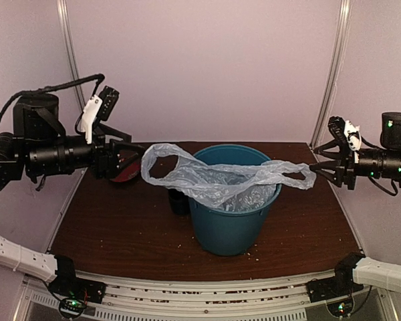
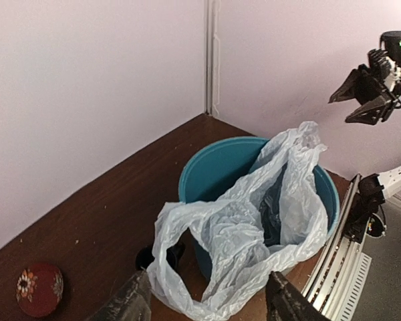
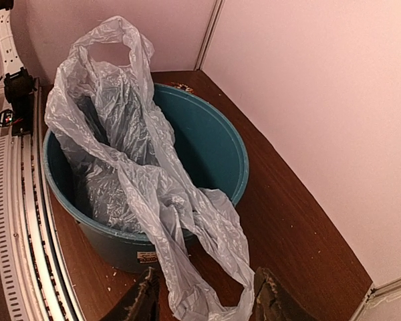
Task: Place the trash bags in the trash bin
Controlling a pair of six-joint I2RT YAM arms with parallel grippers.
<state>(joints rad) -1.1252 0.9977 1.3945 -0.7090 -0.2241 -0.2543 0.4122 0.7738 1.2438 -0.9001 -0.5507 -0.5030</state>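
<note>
The trash bag, thin and pale blue-grey, lies across the mouth of the teal trash bin, its middle sagging inside. One handle loop sticks out on each side. My left gripper is open just left of the left loop; in the left wrist view that loop of the bag lies loose between my spread fingers. My right gripper is open just right of the other loop, and in the right wrist view the bag's end hangs between the fingers without being pinched.
A small dark mug stands against the bin's left side. A round red object lies on the brown table under my left gripper. Crumbs are scattered near the front rail. Pink walls close the back and sides.
</note>
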